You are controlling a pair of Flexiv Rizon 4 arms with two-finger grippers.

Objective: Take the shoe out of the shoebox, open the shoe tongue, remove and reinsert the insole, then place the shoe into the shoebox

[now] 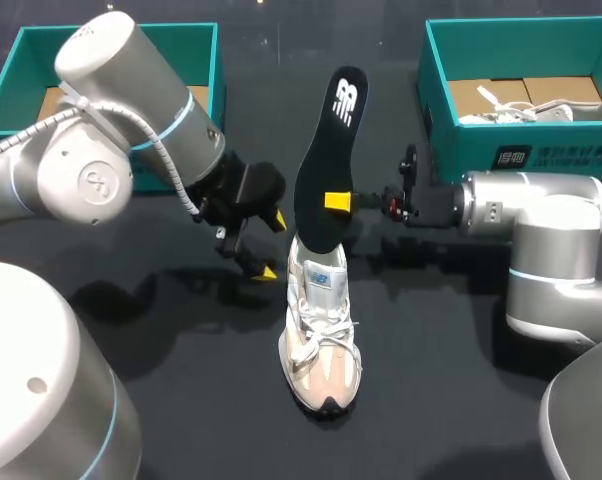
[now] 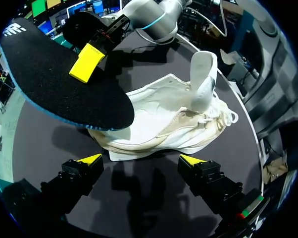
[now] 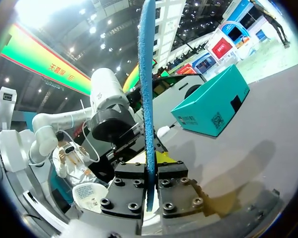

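The right gripper [image 1: 338, 201] was clamped on the black insole [image 1: 324, 150], holding it upright on edge with its lower end at the heel opening of the shoe [image 1: 321, 335]. The shoe stood on the table [image 1: 181, 330] between the arms, toe toward the robot, outside both boxes. The left gripper [image 1: 272, 247] hung wide open just beside the heel, apart from it.

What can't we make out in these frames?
- Inside of the shoe: in the head view the insole's lower end covers the opening; the left wrist view shows only part of the inside.
- Left shoebox contents: head view, my left arm covers most of it.
- Right shoebox contents: cut off by the head view's edge.
- Right hand's far finger: head view, behind the insole.
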